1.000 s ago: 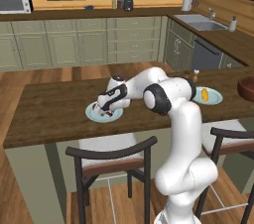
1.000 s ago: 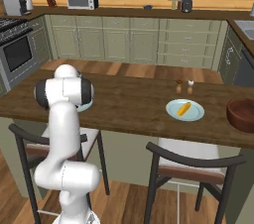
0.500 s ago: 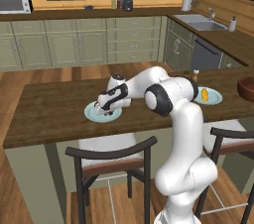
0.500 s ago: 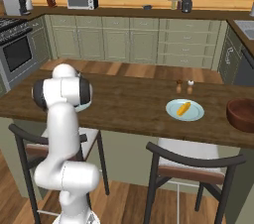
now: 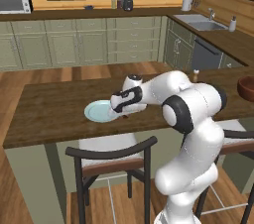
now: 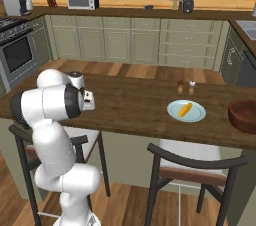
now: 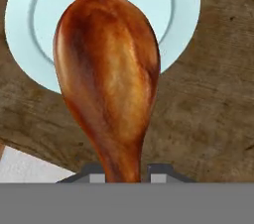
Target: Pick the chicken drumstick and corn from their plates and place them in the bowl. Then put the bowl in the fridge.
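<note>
In the hand view the chicken drumstick (image 7: 108,82) is clamped at its thin bone end between the 2 dark fingertips (image 7: 89,172) of the gripper (image 7: 121,171), its fat reddish-brown end pointing away over a pale-blue plate (image 7: 178,15). The plate lies on the dark wooden counter (image 7: 208,109), and the meaty end covers much of it; whether the drumstick touches the plate or hangs above it cannot be told.

In the left base view the gripper (image 5: 124,111) sits low at the right edge of that same plate (image 5: 98,111), with the white arm (image 5: 163,89) stretched left across the counter (image 5: 44,114). The drumstick itself is too hidden there to make out.

In the right base view the corn (image 6: 185,109) lies on the second plate (image 6: 186,111), well to the right of the arm on the same counter. The bowl (image 6: 244,115) stands further right, near the counter's end, apart from the corn's plate. 2 small shakers (image 6: 185,87) stand just beyond the corn's plate, on the far side.
</note>
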{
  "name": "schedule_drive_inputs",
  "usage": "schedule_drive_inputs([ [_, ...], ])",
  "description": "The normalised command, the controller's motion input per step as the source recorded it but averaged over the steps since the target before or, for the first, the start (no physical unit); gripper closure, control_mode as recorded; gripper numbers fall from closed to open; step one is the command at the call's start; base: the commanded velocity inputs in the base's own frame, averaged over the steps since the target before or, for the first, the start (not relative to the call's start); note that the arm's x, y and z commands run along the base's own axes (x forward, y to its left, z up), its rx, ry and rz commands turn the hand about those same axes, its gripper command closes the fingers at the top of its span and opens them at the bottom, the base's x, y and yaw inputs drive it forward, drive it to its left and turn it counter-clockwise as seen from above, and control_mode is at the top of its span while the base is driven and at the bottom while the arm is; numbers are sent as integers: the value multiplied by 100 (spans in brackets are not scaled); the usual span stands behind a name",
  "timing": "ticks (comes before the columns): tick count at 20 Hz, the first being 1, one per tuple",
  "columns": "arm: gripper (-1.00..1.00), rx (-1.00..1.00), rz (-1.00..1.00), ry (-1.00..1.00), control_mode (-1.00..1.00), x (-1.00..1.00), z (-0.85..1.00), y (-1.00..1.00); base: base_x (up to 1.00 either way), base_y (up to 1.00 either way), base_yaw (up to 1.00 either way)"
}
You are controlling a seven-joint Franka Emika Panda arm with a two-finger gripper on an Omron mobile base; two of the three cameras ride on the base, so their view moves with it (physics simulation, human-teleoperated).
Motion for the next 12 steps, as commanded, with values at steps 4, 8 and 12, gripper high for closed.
schedule_drive_inputs([
  [4, 100, 0, -22, 14, -100, -45, 38, -66, 0, 0, 0],
  [8, 100, 0, -22, 6, -100, -56, 36, -67, 0, 0, 0],
  [12, 100, 0, -15, 0, -100, -97, 34, -85, 0, 0, 0],
])
